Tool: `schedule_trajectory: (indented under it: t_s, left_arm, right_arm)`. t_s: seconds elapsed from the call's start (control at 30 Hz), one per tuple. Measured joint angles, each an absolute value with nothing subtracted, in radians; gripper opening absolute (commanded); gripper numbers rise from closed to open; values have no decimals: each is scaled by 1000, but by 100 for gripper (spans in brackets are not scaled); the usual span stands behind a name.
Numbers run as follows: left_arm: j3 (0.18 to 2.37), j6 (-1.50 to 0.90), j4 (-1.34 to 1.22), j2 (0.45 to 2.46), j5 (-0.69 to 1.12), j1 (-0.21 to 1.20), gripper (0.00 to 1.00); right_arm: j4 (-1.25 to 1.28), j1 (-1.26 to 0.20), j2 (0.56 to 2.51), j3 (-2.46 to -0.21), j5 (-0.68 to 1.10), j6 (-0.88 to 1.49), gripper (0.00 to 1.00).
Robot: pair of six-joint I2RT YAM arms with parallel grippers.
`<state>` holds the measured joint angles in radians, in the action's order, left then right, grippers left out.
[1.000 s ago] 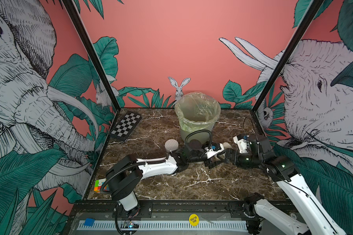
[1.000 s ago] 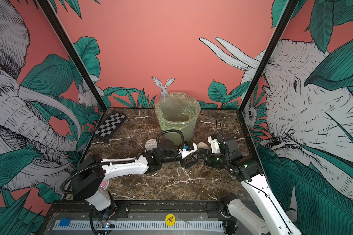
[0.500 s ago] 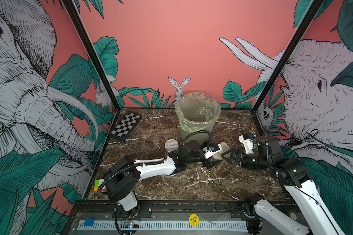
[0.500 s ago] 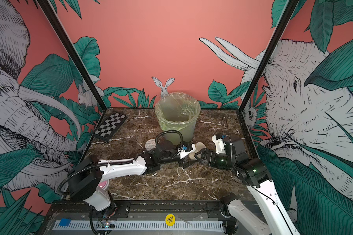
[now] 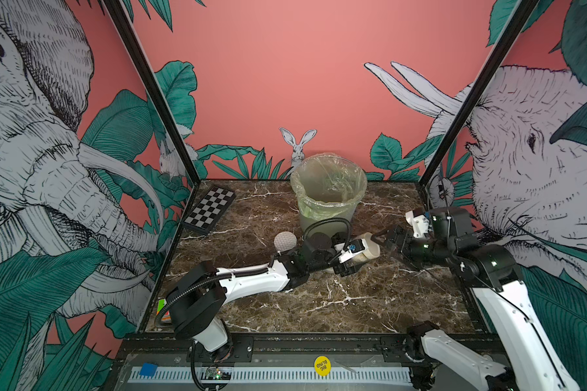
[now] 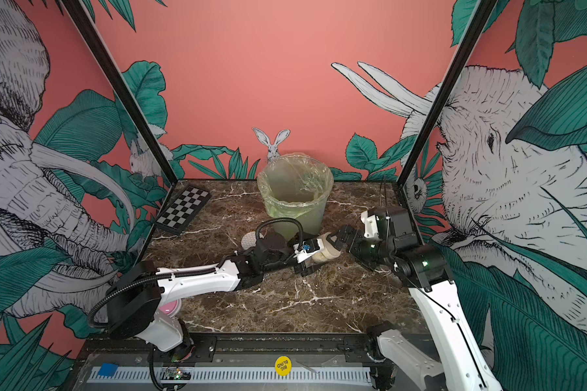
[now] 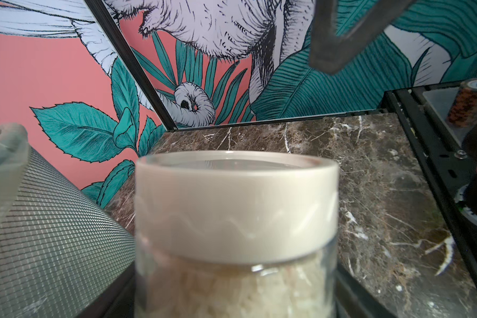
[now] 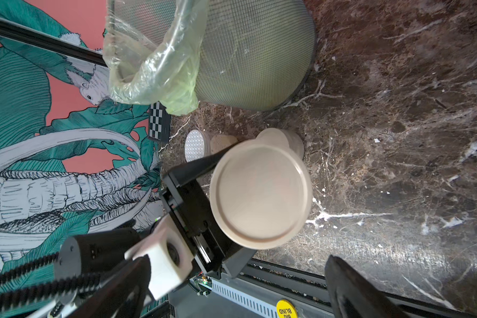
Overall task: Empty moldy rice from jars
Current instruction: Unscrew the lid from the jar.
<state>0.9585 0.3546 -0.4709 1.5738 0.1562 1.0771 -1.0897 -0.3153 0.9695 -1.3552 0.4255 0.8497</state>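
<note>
The left fingers are clamping a squat jar by its clear body, holding it tipped sideways at mid-counter with its beige lid facing right. Moldy rice is filling it up to the lid. The right fingers are standing spread wide just right of that lid, gripping nothing. A second squat jar is sitting close by, a taller dotted-lid jar is standing to the left, and the lined bin is standing beyond.
</note>
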Motion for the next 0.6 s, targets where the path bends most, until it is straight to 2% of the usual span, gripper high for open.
schedule_trajectory:
  t_s: [0.6]
  left_arm:
    - [962,364,-469,1576,132,1086,0]
  right_arm:
    - [-1066,-266,1066,-1319,476,838,98]
